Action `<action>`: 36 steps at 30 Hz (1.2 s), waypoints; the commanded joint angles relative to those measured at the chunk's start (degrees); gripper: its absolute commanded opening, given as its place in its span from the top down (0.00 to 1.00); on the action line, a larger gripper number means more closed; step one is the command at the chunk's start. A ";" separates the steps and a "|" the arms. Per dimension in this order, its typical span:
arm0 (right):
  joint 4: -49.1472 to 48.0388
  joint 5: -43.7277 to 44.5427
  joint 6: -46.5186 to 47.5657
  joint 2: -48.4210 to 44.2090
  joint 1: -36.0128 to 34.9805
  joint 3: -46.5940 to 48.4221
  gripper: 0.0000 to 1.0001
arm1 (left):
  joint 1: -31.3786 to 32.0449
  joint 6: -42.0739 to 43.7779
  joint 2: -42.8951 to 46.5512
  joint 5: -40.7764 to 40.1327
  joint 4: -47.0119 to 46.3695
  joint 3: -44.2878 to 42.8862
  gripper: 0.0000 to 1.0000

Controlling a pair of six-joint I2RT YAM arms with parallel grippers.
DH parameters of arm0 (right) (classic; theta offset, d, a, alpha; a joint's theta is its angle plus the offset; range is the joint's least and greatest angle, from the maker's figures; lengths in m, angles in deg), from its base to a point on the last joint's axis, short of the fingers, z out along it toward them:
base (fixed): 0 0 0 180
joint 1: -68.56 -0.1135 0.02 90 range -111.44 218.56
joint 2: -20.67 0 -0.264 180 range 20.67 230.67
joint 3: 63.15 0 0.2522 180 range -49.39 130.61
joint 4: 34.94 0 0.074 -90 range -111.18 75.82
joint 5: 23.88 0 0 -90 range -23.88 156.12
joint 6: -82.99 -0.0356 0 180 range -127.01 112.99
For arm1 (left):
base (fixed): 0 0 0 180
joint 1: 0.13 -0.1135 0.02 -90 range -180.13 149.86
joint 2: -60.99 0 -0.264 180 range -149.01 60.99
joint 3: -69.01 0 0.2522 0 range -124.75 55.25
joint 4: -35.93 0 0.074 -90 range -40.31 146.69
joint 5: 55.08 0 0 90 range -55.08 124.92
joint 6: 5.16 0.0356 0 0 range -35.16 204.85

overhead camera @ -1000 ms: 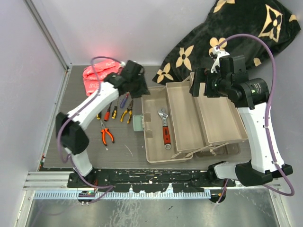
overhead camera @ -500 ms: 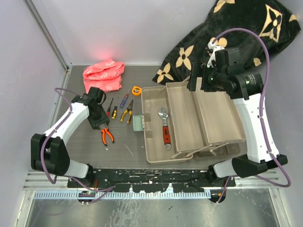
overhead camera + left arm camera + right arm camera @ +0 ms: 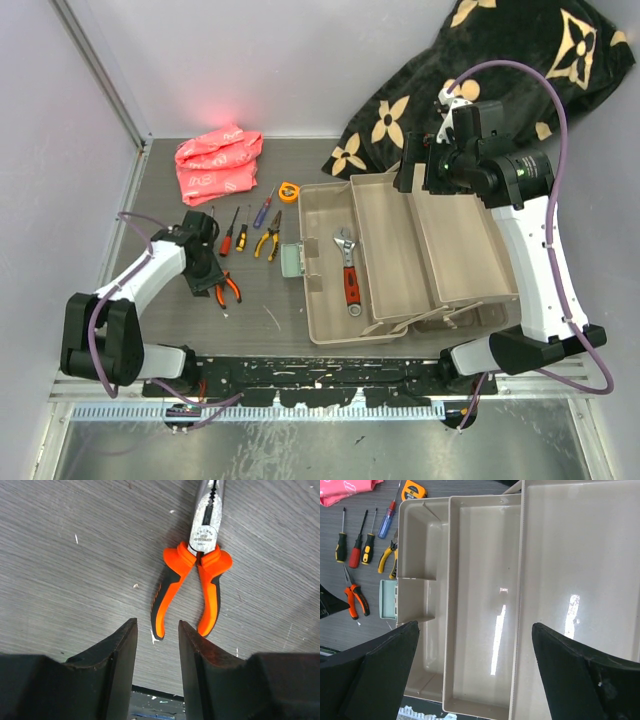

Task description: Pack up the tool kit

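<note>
The beige toolbox (image 3: 455,250) lies open, trays spread; it fills the right wrist view (image 3: 485,580). A red wrench (image 3: 347,268) lies in its left compartment. Orange pliers (image 3: 228,290) lie on the grey table, handles toward my left gripper (image 3: 205,273), which is open and empty just short of them (image 3: 157,630); one handle (image 3: 165,605) points into the gap. Yellow pliers (image 3: 268,236), screwdrivers (image 3: 236,231) and an orange tape measure (image 3: 288,189) lie left of the box. My right gripper (image 3: 415,172) hangs wide open and empty above the trays (image 3: 475,625).
A pink folded bag (image 3: 218,160) lies at the back left. A black flower-patterned blanket (image 3: 500,70) is heaped at the back right behind the box. A green latch (image 3: 291,260) sticks out of the box's left side. Walls close in left and back.
My left arm has swung from the back, near the pink bag, forward and left, down to the orange pliers. My right gripper has shifted slightly and holds above the box.
</note>
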 commanded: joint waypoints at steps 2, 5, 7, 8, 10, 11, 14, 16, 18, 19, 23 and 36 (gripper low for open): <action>-0.19 -0.47 -0.66 -1.37 0.13 1.51 0.00 | -1.57 2.91 -0.99 1.66 -8.47 2.80 0.60; 0.43 -0.48 -0.78 -1.13 0.09 2.08 0.00 | -1.93 4.05 -1.97 2.12 -12.02 4.53 0.60; 0.75 -0.53 -0.84 -1.04 0.02 2.45 0.00 | -2.05 4.89 -2.78 2.51 -14.01 5.28 0.60; 0.87 -0.56 -0.92 -0.93 0.10 2.71 0.00 | -2.06 5.18 -3.34 2.65 -14.85 5.56 0.59; 1.19 -0.57 -1.03 -0.74 0.09 3.22 0.00 | -2.06 5.56 -4.45 2.87 -16.39 5.90 0.59; 1.35 -0.57 -1.11 -0.60 0.09 3.50 0.00 | -2.05 5.69 -5.34 2.99 -16.81 5.82 0.60; 1.72 -0.49 -1.20 -0.38 0.09 4.19 0.00 | -2.04 6.10 -6.81 3.63 -17.25 5.17 0.81; 1.78 -0.39 -1.13 -0.27 0.08 4.50 0.00 | -2.04 6.70 -7.15 4.13 -15.81 3.57 1.00; 1.78 -0.23 -0.97 -0.27 0.09 4.46 0.00 | -2.04 7.55 -6.11 5.46 -12.91 0.85 1.00; 1.74 -0.10 -0.88 -0.33 0.09 4.36 0.00 | -2.07 7.67 -4.97 5.83 -11.13 -0.63 1.00; 1.16 0.22 -0.33 -0.59 0.03 4.21 0.00 | -2.04 7.88 2.80 8.48 -5.12 -7.12 1.00; -3.16 -0.34 -0.01 -0.86 0.03 3.76 0.00 | 17.66 12.31 -9.18 17.01 -4.05 -41.41 1.00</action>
